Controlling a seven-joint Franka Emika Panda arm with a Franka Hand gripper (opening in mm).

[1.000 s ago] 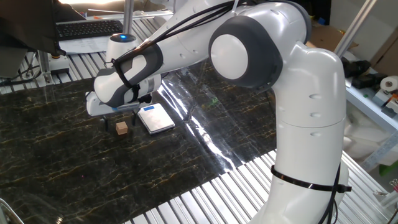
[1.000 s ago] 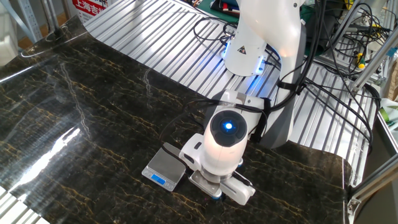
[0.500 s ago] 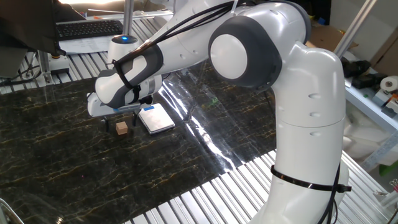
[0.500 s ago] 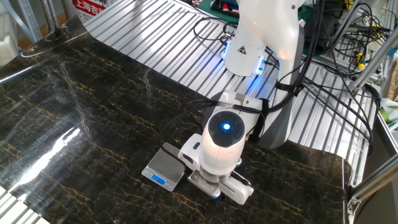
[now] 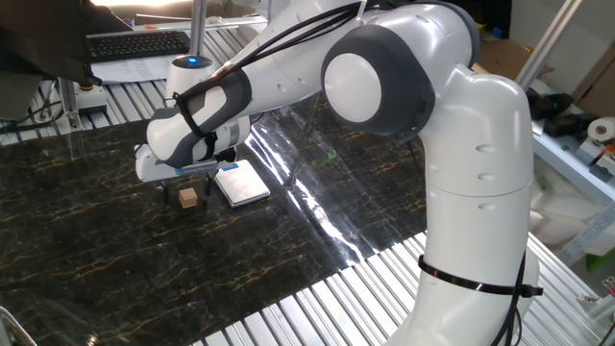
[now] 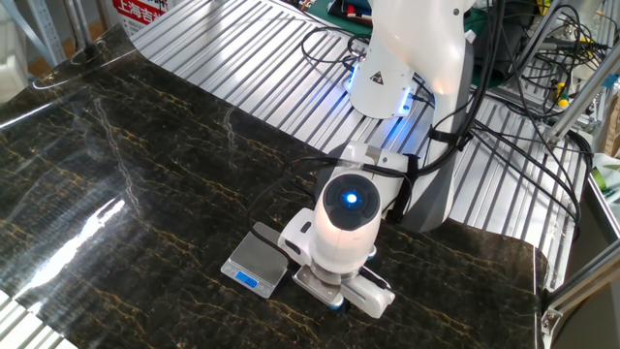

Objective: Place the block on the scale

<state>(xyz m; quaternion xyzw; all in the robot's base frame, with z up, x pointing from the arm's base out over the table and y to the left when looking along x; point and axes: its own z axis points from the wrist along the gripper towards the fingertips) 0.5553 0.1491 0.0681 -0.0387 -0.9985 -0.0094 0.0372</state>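
I'm barely moving: over the last second my end effector is only drifting slightly, hovering just above the block, so the grasp is not made yet. The block is sitting on the dark counter just beside the scale, toward the counter's far edge in the one fixed view. My fingers are wide open, though the wrist is hiding them in the other view.
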